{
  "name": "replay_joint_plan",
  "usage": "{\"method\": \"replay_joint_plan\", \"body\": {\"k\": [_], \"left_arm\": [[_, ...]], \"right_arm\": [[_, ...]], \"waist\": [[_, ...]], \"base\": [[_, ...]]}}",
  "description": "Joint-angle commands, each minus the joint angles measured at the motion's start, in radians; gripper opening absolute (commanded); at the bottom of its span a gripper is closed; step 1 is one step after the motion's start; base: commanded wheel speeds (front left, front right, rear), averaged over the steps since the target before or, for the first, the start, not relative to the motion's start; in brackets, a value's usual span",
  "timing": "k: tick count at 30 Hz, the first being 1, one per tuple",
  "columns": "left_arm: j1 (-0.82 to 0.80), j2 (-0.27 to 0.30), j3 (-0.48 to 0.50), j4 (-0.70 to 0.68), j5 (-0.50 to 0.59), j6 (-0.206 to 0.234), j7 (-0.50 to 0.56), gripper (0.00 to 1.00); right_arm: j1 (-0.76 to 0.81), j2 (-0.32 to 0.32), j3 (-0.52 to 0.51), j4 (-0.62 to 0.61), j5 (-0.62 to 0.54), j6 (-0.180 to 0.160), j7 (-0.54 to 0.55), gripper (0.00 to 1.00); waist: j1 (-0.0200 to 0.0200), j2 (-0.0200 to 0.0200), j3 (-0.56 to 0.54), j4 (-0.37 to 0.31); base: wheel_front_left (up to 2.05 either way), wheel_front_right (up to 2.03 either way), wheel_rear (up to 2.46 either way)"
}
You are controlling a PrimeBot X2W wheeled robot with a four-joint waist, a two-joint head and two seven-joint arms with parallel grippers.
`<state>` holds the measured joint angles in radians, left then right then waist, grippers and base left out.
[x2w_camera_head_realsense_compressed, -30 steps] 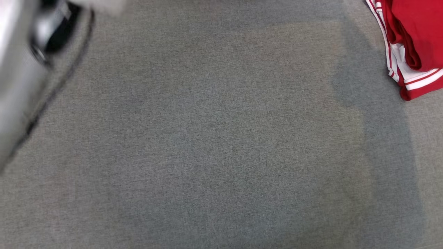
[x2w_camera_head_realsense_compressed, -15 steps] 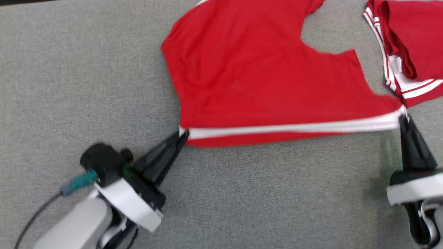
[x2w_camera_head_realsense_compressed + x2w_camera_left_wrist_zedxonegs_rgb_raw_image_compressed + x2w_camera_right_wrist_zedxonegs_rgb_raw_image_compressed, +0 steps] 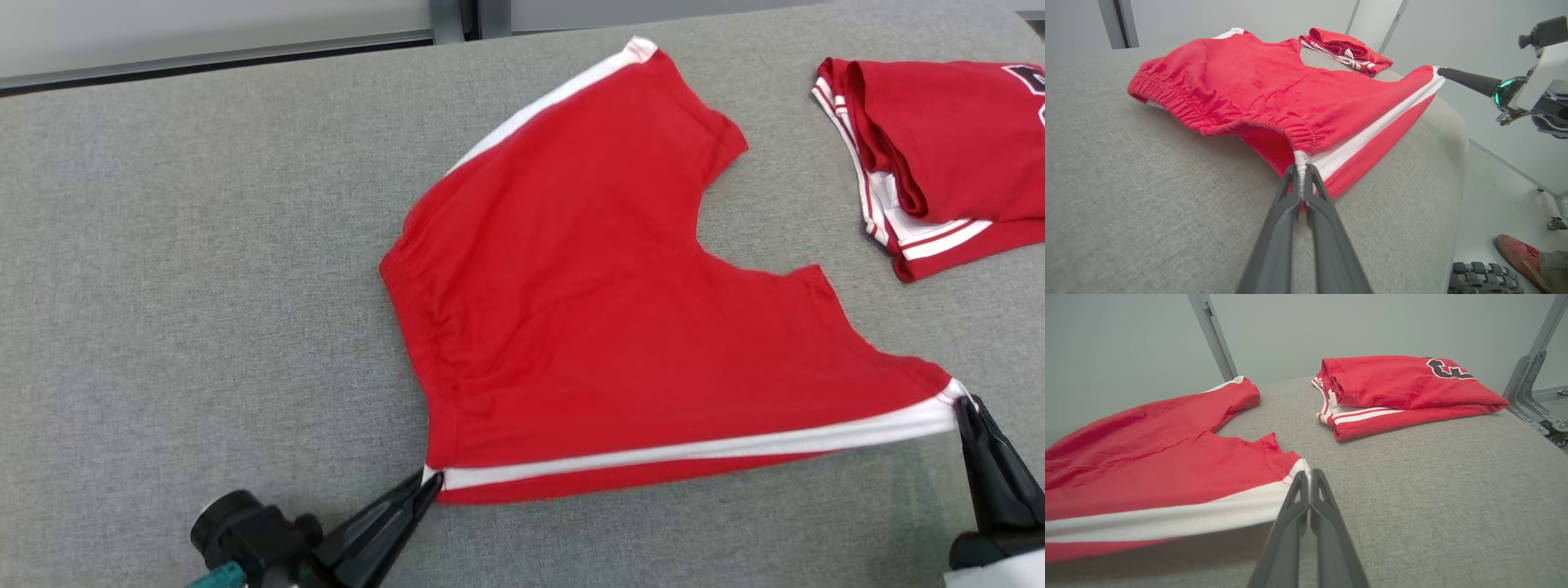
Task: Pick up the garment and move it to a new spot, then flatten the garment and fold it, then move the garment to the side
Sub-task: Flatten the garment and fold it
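So the shorts (image 3: 604, 310) are lying spread out on the grey table (image 3: 204, 286). They're red, with a white stripe (image 3: 694, 449) down the side and a bunched elastic waistband (image 3: 412, 318). The left gripper (image 3: 431, 482) is pinching the waistband corner right where that stripe starts, fingers pressed together on the cloth. The right gripper (image 3: 963, 404) is doing the same at the stripe's other end, nipping the leg hem. Between the two grippers the striped edge is running pretty much straight and looks to be lifting a bit off the table. The rest is fanning away from the fingertips, with the legs splitting in a V. Ahead of the right gripper, a little to its outer side, a folded red top (image 3: 947, 155) is sitting apart from the shorts.
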<state>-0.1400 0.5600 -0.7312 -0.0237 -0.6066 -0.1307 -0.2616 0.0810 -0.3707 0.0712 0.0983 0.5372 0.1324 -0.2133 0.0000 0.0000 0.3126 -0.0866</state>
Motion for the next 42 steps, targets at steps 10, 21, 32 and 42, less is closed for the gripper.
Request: {"method": "replay_joint_plan", "body": {"k": [10, 21, 32, 42], "left_arm": [[0.075, 0.018, -0.014, -0.096, -0.058, 0.029, 0.061, 0.00], [-0.137, -0.075, -0.008, -0.027, -0.207, 0.005, 0.162, 0.00], [-0.367, -0.174, 0.035, 0.076, -0.448, 0.000, 0.215, 0.00], [-0.486, -0.201, 0.071, 0.191, -0.555, 0.001, 0.242, 0.00]], "right_arm": [[0.179, 0.064, -0.188, -0.252, 0.028, -0.004, 0.196, 0.00], [-0.120, 0.125, -0.206, -0.196, 0.013, -0.003, 0.421, 0.00], [-0.531, 0.086, -0.145, 0.025, -0.019, -0.002, 0.492, 0.00], [-0.752, 0.032, -0.082, 0.174, -0.027, -0.002, 0.499, 0.00]], "waist": [[0.0000, 0.0000, -0.036, 0.030], [0.0000, 0.0000, 0.012, 0.081], [0.0000, 0.0000, 0.120, 0.148], [0.0000, 0.0000, 0.188, 0.202]], "base": [[0.00, 0.00, 0.00], [0.00, 0.00, 0.00], [0.00, 0.00, 0.00], [0.00, 0.00, 0.00]]}}
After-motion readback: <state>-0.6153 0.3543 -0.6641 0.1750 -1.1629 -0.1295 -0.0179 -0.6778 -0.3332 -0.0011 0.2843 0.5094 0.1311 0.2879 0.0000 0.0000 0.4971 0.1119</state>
